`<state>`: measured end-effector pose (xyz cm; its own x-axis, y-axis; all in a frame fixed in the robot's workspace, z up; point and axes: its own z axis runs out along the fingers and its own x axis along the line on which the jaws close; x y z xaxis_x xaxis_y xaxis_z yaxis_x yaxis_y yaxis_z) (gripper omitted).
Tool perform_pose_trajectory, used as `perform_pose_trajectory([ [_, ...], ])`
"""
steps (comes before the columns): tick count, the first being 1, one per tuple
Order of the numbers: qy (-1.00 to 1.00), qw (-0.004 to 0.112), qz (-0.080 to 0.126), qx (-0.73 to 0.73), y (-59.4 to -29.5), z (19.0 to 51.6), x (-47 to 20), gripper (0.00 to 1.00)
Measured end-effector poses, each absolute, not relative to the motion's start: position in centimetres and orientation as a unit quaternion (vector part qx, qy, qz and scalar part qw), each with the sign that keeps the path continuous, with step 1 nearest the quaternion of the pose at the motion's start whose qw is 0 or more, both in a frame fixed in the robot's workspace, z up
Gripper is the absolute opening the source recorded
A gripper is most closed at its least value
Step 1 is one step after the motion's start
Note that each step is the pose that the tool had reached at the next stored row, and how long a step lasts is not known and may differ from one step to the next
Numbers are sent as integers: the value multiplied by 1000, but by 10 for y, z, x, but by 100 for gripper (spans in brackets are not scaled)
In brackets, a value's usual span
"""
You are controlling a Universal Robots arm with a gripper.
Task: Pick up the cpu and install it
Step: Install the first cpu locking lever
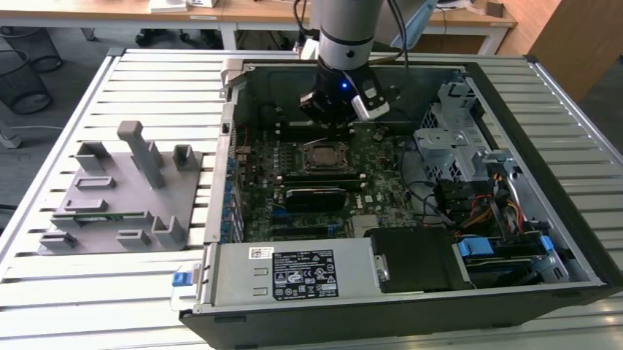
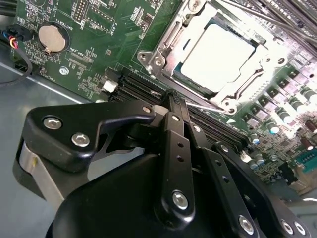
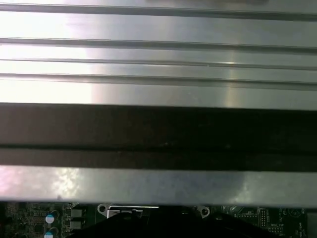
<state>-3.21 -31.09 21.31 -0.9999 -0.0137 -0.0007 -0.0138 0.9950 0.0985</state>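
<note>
Cpu lies seated in the motherboard socket, apparently already placed, while the gripper hangs just beside that socket over the memory slots, jaws clenched together and grasping nothing.

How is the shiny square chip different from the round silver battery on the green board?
The cpu is square and large; the coin battery is round and much smaller. The cpu sits inside a metal socket frame; the battery sits in a black round holder. Both are silvery, lie flat and sit on the green motherboard.
</note>
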Motion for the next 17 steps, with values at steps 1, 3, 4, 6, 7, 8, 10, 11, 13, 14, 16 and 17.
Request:
perform_pose_trajectory([
  [1, 999, 0, 49, -7, -311, 212, -32, 11],
  [3, 999, 0, 49, -7, -311, 211, -31, 11],
  [4, 999, 0, 49, -7, -311, 210, -31, 11],
  [6, 999, 0, 49, -7, -311, 209, -30, 11],
  [7, 999, -1, 49, -7, -311, 208, -30, 11],
  [8, 999, -1, 49, -7, -311, 207, -30, 11],
  [10, 999, -1, 49, -7, -311, 206, -30, 11],
  [11, 999, -1, 49, -7, -311, 206, -30, 11],
  [13, 999, -1, 49, -7, -311, 205, -29, 11],
  [14, 999, -1, 49, -7, -311, 205, -29, 11],
  [16, 999, -2, 49, -7, -311, 205, -29, 11],
  [17, 999, -2, 49, -7, -311, 205, -29, 11],
])
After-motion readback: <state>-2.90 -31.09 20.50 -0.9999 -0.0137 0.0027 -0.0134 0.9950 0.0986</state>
